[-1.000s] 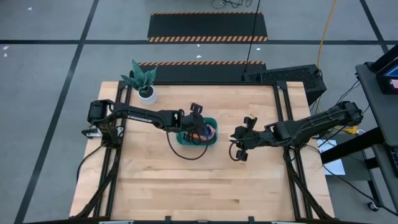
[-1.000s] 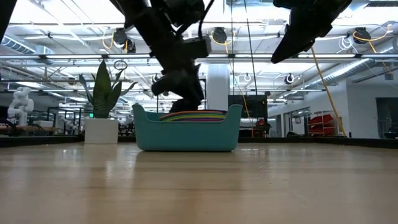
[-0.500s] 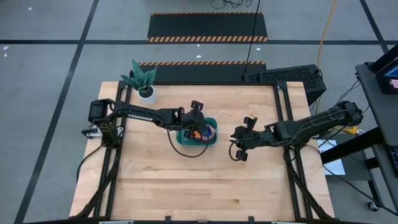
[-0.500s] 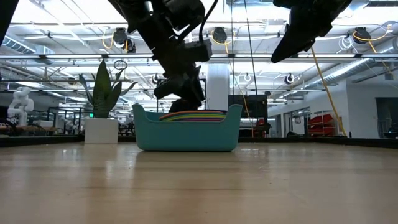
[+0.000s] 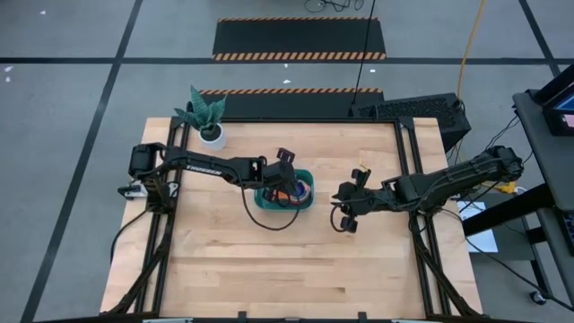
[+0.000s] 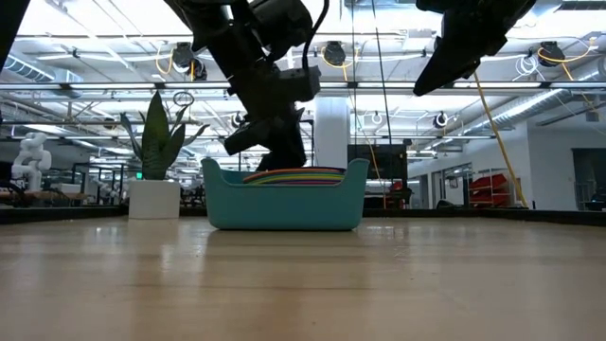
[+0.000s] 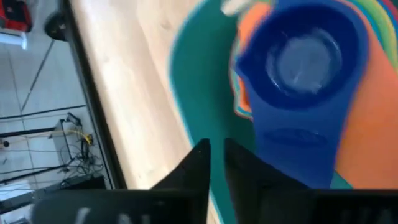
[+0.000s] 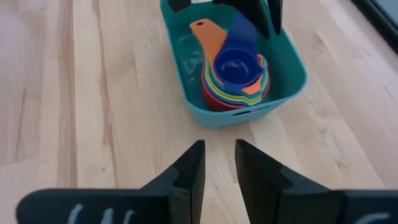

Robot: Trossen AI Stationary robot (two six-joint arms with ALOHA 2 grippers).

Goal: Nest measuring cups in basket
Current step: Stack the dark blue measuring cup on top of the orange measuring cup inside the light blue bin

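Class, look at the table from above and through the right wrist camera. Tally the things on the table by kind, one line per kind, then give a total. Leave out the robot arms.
Stack of nested measuring cups: 1, the separate cups cannot be counted
Basket: 1
Potted plant: 1
Total: 3

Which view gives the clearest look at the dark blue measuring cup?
The right wrist view: the dark blue measuring cup sits whole atop the nested stack in the basket. The left wrist view shows it close up but blurred and cropped. In the high view it is tiny beside the left gripper. The low view shows only stacked rims.
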